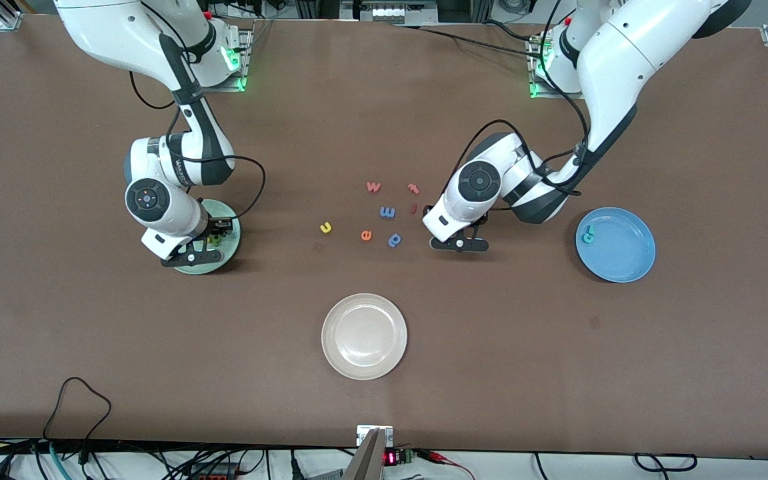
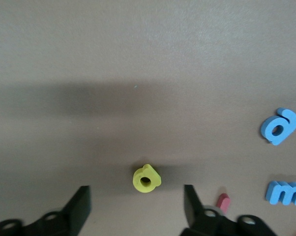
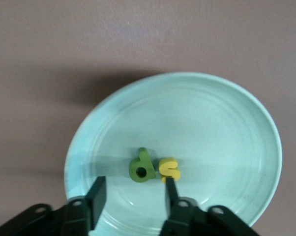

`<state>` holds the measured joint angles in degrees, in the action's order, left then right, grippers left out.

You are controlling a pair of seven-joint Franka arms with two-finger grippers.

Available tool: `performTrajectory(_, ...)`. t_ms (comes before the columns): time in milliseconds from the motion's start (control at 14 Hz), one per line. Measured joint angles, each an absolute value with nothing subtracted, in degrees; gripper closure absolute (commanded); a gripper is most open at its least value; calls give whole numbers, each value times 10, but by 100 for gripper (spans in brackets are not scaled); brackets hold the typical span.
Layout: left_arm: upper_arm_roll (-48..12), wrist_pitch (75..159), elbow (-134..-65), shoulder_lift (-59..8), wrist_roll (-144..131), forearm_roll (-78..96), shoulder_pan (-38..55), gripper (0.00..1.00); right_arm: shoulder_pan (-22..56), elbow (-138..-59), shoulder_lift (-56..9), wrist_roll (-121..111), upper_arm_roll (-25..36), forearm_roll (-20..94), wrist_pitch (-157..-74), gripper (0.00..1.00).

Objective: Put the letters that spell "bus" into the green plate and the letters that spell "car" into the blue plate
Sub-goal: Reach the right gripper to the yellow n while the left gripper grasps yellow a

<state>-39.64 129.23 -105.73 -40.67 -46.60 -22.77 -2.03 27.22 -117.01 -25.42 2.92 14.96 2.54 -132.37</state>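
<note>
The right gripper (image 3: 133, 194) is spread over the green plate (image 3: 226, 123), where the green "b" (image 3: 142, 166) and yellow "s" (image 3: 169, 168) lie. The left gripper (image 2: 137, 206) is spread around the yellow "a" (image 2: 146, 179) on the surface (image 2: 138, 59). If the gripper is closed off-centre, the letter could be flicked away.

Cream plate (image 1: 364, 337), blue "m" (image 1: 387, 212), orange "e" (image 1: 366, 235), red "t" (image 1: 413, 189)

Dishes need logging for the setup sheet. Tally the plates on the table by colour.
Green plate: 1
Blue plate: 1
Cream plate: 1
Total: 3
</note>
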Motion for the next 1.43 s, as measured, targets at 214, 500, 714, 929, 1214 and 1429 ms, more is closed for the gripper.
performTrajectory(214,-385,1348,-1093,-408,-469,-229,-20,37,279,-1158,-244,37,131,36,-1324,0)
performTrajectory(500,-375,1385,-1112,-412,-472,-240,-21,42,337,-1136,-247,83,102,96,-1325,13)
performTrajectory(714,-374,1386,-1112,-411,-496,-243,-15,46,376,-1111,-265,89,99,108,-1325,26)
performTrajectory(929,-352,1387,-1111,-405,-506,-247,12,59,408,-1075,-299,90,98,110,-1327,34)
performTrajectory(1214,-335,1388,-1108,-397,-513,-247,37,80,428,-1041,-333,90,98,127,-1329,36)
performTrajectory(1429,-333,1380,-1108,-392,-513,-247,37,82,429,-1026,-350,90,98,141,-1329,41)
